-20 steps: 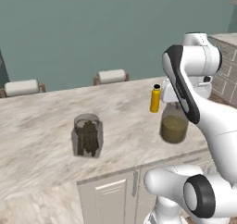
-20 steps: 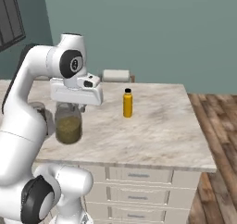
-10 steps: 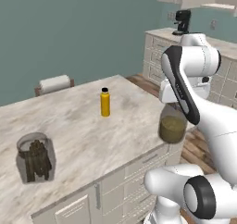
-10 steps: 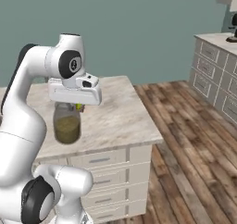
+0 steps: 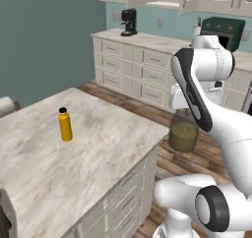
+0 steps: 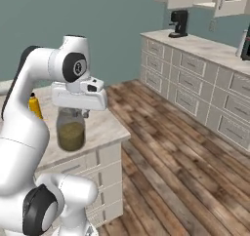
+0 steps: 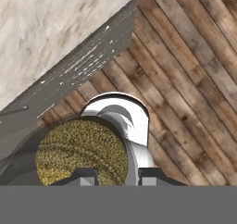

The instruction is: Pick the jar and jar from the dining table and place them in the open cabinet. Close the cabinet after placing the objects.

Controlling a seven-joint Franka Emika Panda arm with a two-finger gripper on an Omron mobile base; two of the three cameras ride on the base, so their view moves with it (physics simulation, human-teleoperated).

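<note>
Two jaws closed on olive-filled jar [image 6: 71,131], lifted beside dining table [image 5: 98,148]

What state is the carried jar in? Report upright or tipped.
Upright. The jar hangs vertically under the gripper, its olive-green contents lying level.

One olive-filled jar [image 5: 183,135], one yellow bottle [image 5: 64,124] on the dining table [image 5: 98,148], one coffee maker [image 5: 129,22] way behind that table.
</note>
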